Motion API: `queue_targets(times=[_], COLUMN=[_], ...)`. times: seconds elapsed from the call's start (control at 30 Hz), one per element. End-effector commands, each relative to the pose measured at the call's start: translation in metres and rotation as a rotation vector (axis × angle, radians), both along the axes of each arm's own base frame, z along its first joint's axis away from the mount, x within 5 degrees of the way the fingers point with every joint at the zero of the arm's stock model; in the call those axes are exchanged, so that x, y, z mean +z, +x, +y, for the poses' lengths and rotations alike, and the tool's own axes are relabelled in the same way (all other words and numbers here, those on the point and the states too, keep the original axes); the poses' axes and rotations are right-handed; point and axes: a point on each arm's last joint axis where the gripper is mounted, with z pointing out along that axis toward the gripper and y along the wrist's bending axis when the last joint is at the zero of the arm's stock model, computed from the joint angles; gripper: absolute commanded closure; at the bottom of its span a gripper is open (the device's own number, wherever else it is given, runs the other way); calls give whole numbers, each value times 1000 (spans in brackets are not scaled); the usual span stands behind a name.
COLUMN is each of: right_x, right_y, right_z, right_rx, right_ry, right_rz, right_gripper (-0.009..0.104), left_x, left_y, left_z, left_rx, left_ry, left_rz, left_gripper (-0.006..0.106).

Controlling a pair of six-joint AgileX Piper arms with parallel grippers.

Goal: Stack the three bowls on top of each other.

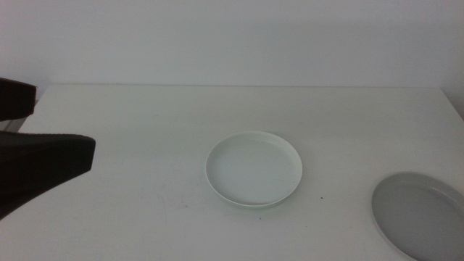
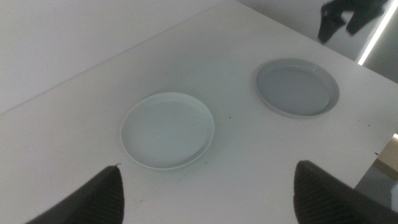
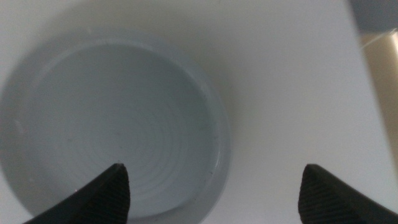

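1. Dark jaws of your left gripper (image 2: pixel 208 190) are framing the left wrist view, spread wide apart with nothing between them; in the middle view that arm is showing as a dark mass at the left edge, above the white table (image 1: pixel 145 130).
2. You are looking at the mint green bowl (image 1: pixel 254 169) sitting upright near the table's centre, empty, with a low rim. It may be resting on another bowl; you cannot tell.
3. You are seeing the grey bowl (image 1: pixel 420 214) lying toward the front right corner, partly cut by the picture's edge, well apart from the mint one.
4. Your right gripper (image 3: pixel 214 193) is hovering directly over the grey bowl (image 3: pixel 115 124), jaws set wide apart and gripping nothing; one jaw tip is showing over the bowl's floor, the other over bare table beside its rim.
5. From the left wrist view you are catching both bowls (image 2: pixel 166 129) (image 2: pixel 297 87) side by side, not touching.
6. You are not finding a white bowl as a separate thing in any view.
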Motion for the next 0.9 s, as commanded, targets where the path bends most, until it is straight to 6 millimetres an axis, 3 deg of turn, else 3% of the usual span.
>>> queue_targets(times=[0.0,0.27,0.77,0.87], right_x=[-20,-70,-115,-121], right_y=[1,4,13,13], right_z=[-2,-2,-8,-7], right_rx=[7,-33,-57,-62], right_ry=[10,65,71,82], right_rz=[30,113,229,245], right_gripper=[2,7,28,39], left_x=[1,1,1,1], left_y=[0,0,0,0], left_z=[0,0,0,0], left_rx=[6,6,6,6], left_ry=[-14,-14,-14,-14], left_rz=[-7,-7,-7,-7], left_gripper=[7,7,7,7])
